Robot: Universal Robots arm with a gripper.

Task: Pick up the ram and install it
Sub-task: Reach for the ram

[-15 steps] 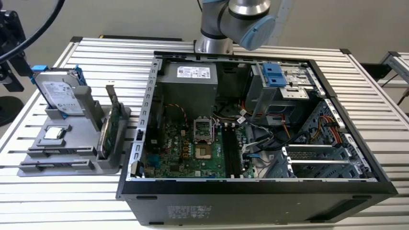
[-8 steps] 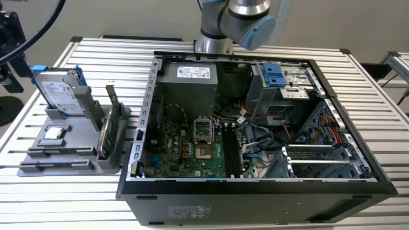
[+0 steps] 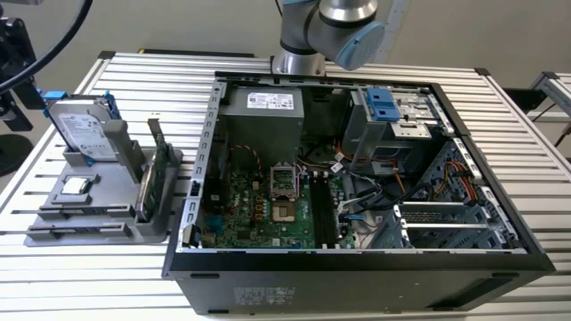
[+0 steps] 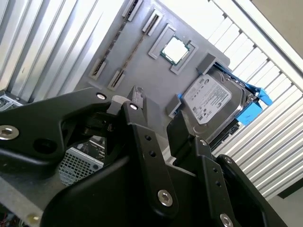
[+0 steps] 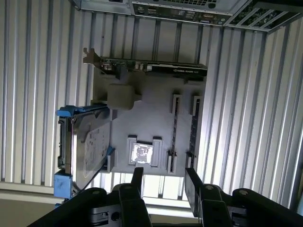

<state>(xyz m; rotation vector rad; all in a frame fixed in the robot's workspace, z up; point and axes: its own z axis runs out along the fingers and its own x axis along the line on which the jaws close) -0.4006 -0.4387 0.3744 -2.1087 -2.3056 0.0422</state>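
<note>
The gripper point(image 5: 164, 176) is held with jaws apart (nothing clasped); a processor chip point(image 5: 142, 153) on the gray tray point(image 5: 151, 109) is seen just beyond their gap.

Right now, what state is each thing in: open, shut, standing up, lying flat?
Gripper: open, holding nothing.
Computer case: lying on its side, panel off, insides exposed.
Hard drive: standing on edge in the grey holder.
Graphics card: standing on edge in the same holder.
Processor chip: lying flat in its pocket on the holder.
</note>
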